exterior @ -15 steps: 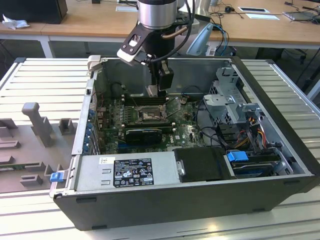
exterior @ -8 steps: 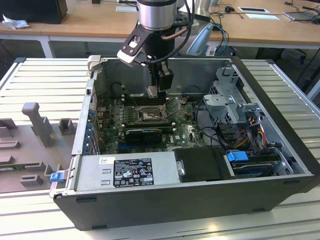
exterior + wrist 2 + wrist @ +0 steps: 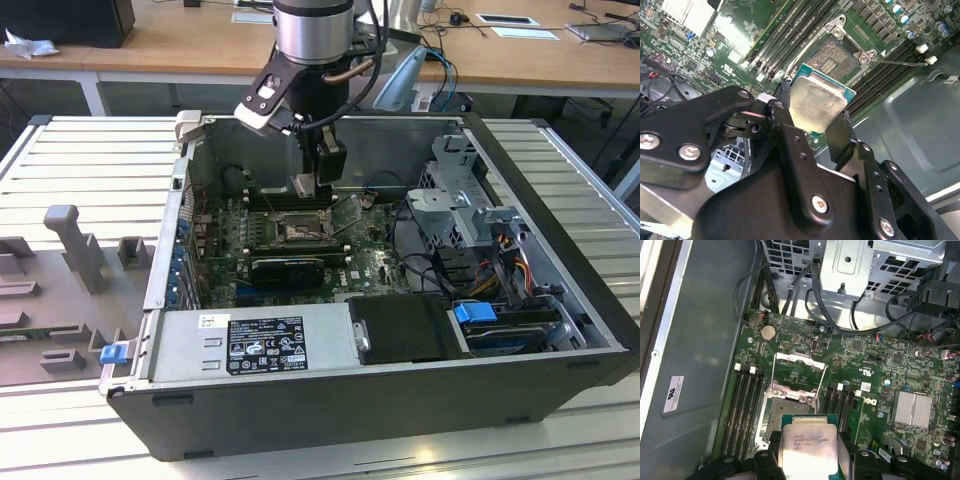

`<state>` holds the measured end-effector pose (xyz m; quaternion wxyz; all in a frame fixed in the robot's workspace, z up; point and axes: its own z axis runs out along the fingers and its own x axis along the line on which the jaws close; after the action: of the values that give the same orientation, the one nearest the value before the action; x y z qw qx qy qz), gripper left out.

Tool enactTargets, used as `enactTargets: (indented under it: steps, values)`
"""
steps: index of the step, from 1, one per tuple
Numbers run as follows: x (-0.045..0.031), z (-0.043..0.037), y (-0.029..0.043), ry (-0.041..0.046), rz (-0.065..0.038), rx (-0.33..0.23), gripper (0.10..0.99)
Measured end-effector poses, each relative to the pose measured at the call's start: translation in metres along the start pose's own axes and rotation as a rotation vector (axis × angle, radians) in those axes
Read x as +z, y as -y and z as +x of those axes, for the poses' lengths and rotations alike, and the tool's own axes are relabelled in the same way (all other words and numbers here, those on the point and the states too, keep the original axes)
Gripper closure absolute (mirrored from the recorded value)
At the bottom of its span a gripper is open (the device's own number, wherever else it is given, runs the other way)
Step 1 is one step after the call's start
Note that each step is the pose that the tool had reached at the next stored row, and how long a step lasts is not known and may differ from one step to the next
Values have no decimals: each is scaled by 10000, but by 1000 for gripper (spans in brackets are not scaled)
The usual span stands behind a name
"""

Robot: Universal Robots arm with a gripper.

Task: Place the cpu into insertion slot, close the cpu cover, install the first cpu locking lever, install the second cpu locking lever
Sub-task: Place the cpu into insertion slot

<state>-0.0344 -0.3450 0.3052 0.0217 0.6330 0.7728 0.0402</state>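
The cpu (image 3: 817, 97) is off the board, clamped at its edges by the claw (image 3: 814, 119), and it hangs close over the insertion slot (image 3: 837, 55), not seated. The cpu cover (image 3: 800, 358) stands flipped open just beside the bare slot on the green motherboard (image 3: 865, 365). It all sits inside the opened computer case (image 3: 400, 400), which lies on the ribbed surface (image 3: 90, 160).

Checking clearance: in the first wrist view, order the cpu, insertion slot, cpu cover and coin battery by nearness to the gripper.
1. cpu, held in the gripper.
2. insertion slot, just beyond it.
3. cpu cover, open past the slot.
4. coin battery, beyond the cover.
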Motion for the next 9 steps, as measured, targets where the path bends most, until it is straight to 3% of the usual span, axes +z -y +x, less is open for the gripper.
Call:
enactTargets:
  steps: [2, 9]
  values:
    - [55, 1, 12, 41, -26, 412, 561]
    - [122, -1, 19, 49, -28, 490, 561]
